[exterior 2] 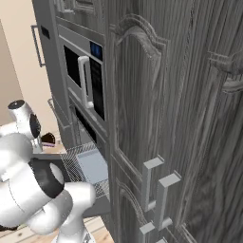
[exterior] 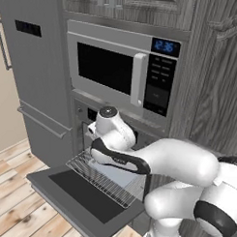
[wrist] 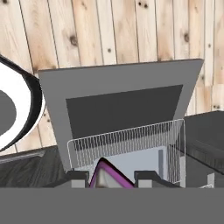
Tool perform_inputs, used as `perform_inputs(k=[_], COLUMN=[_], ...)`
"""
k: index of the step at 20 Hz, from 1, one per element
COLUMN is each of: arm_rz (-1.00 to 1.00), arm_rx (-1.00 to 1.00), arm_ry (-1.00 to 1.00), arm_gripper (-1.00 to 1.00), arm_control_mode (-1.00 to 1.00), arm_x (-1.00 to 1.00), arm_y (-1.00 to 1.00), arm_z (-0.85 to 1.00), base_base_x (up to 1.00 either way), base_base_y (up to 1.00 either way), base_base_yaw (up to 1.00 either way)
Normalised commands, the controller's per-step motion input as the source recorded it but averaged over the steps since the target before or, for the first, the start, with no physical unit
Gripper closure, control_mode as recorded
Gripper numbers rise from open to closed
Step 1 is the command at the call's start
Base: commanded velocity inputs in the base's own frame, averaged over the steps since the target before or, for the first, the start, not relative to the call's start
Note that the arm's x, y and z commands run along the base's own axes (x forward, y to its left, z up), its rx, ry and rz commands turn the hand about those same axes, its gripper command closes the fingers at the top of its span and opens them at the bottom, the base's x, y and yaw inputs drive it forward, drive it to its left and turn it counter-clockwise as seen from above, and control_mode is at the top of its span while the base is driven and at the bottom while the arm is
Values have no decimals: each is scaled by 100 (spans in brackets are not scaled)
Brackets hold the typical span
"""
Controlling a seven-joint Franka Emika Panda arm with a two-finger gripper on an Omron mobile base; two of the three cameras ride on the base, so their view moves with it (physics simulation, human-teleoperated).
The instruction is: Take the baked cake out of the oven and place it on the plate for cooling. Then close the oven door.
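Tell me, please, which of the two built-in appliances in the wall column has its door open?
The lower one, the oven: the oven door lies folded down flat with a wire rack pulled out over it. The microwave above stays shut.

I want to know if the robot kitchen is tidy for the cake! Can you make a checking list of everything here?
Surface: oven door open, lying flat; wire rack pulled out over it.
Job's things: grey tray sits on the rack; purple-edged wedge, probably the cake, right at the pincer's tips.
Clutter: nothing seen.
Pincer: pincer points down over the rack, one tip against each side of the cake, so it looks gripped.
Cables: nothing seen.
Surroundings: microwave above the oven, door shut; fridge to the left; wood cupboards to the right; plank floor below.
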Motion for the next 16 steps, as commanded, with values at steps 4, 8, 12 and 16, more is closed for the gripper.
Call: perform_inputs(k=[4, 8, 12, 16], arm_rz=[-2, -3, -5, -5], arm_rx=[11, 2, 0, 0], arm_ry=[0, 0, 2, 7], arm_gripper=[100, 100, 100, 100], arm_control_mode=[-100, -100, -100, -100], arm_x=[-69, -57, -42, -22], arm_y=[-26, -28, -25, -22], arm_z=[72, 33, 14, 1], base_base_x=[0, 0, 0, 0], base_base_y=[0, 0, 0, 0], base_base_yaw=[0, 0, 0, 0])
